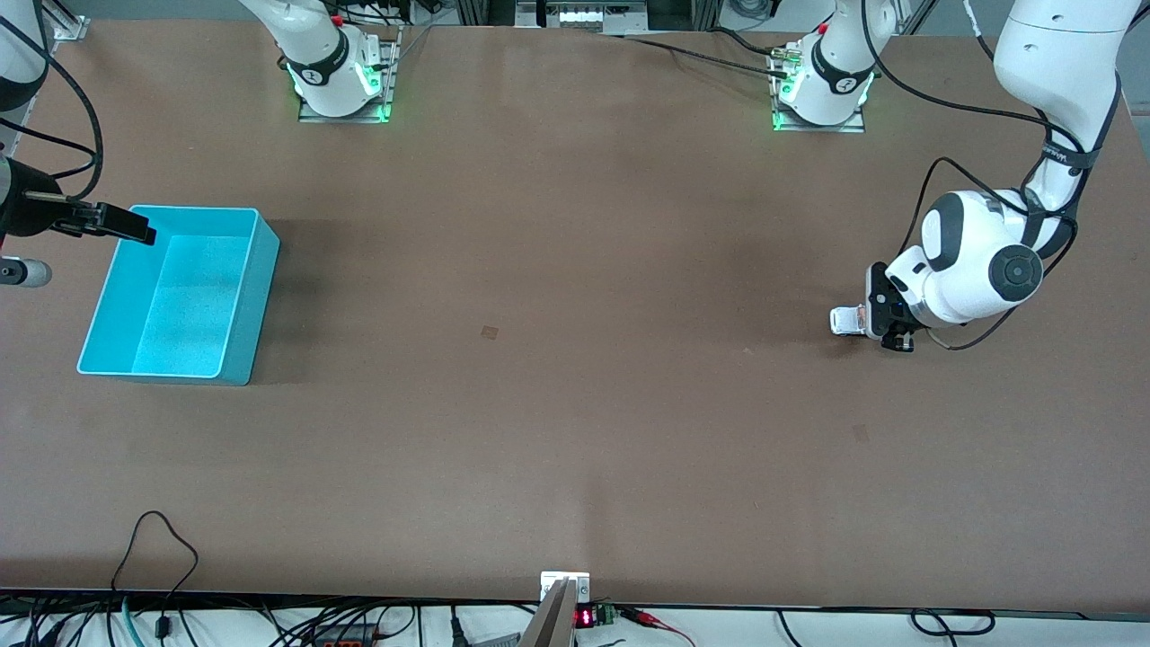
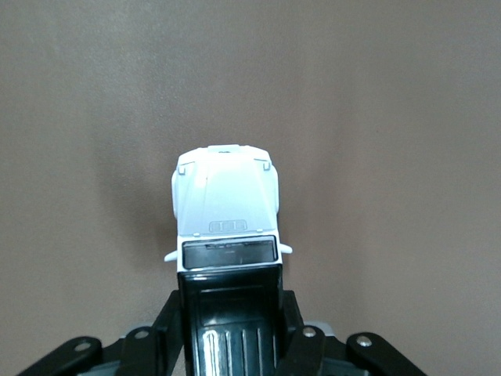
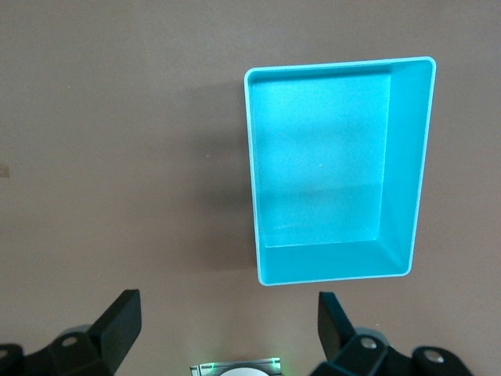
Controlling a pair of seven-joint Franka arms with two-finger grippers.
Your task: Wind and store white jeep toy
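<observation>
The white jeep toy [image 1: 845, 321] sits at the right of the front view, low over or on the brown desk [image 1: 575, 359], gripped by the left pincer [image 1: 864, 322], whose fingers are closed on the black roof at its rear while the white hood juts out ahead [image 2: 225, 205]. Whether its wheels touch the desk cannot be told. So the pick-up looks done; the winding pull-back, judging from this pose, is either under way or about to begin. Storing is still ahead: the teal bin [image 1: 260, 296] at the left of the frame holds nothing and stands well apart from the toy. The right pincer [image 1: 135, 231] waits over the bin's upper left corner, spread wide, its 2 fingers [image 3: 117, 321] holding nothing.
</observation>
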